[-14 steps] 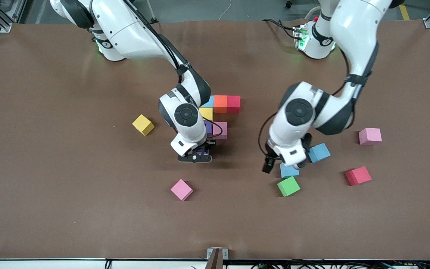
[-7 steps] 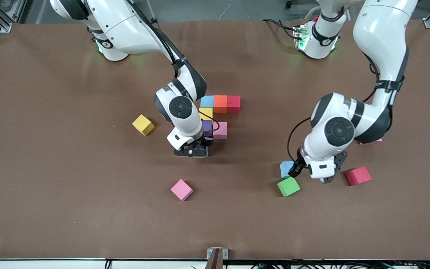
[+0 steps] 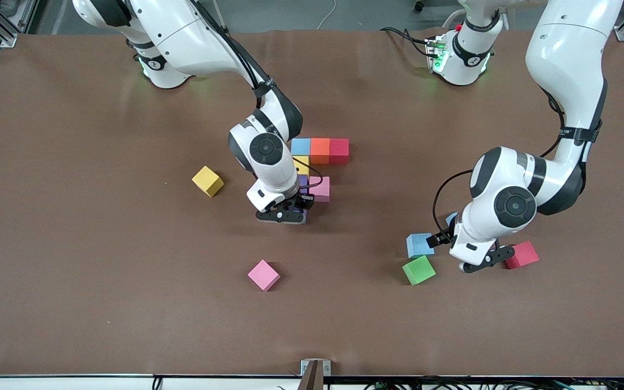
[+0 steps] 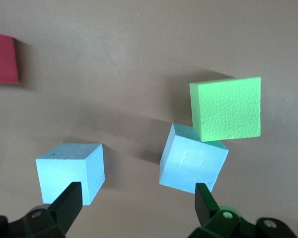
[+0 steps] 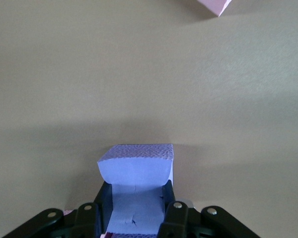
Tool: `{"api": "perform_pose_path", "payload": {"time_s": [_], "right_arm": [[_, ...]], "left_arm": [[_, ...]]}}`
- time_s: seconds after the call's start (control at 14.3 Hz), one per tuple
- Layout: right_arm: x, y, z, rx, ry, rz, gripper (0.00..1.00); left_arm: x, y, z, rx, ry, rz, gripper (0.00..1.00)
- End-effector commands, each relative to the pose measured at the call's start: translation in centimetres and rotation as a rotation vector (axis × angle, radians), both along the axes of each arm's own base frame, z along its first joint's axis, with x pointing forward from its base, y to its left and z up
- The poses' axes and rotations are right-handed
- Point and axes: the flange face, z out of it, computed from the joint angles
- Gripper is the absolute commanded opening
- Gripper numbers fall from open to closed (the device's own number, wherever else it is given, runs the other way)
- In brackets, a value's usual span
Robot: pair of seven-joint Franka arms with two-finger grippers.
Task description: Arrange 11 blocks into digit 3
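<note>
Right pincer (image 3: 285, 212) clamped tight on purple block (image 5: 135, 168), low at frame centre, just under the partial digit 3 (image 3: 317, 162); likely setting the next cell of the figure. Figure so far: blue, orange, red across the top, yellow and pink block (image 3: 320, 188) below, touching. Left pincer (image 3: 480, 261) spread wide, empty, lower right of frame, hovering over the bench (image 3: 73, 271) between a blue block (image 4: 71, 171) and a second blue block (image 4: 192, 163); probably lining up a pick. Green block (image 3: 418, 270) just beside. Red block (image 3: 523, 254), yellow block (image 3: 207, 181) and loose pink block (image 3: 264, 274) scattered, unplaced.
</note>
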Motion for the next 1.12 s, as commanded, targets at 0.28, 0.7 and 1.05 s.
{"api": "perform_pose_path", "payload": {"time_s": [0.28, 0.7, 1.05], "right_arm": [[-1.8, 0.0, 0.4, 0.005, 0.010, -0.013, 0.00], [-2.4, -0.3, 0.8, 0.000, 0.014, -0.014, 0.00], [-2.4, -0.3, 0.7, 0.000, 0.014, -0.014, 0.00]], "left_arm": [[-0.3, -3.4, -1.0, -0.055, 0.030, 0.041, 1.00], [0.2, -4.8, -4.8, -0.066, 0.061, -0.008, 1.00], [2.2, -3.7, -5.5, -0.095, 0.042, -0.130, 1.00]]}}
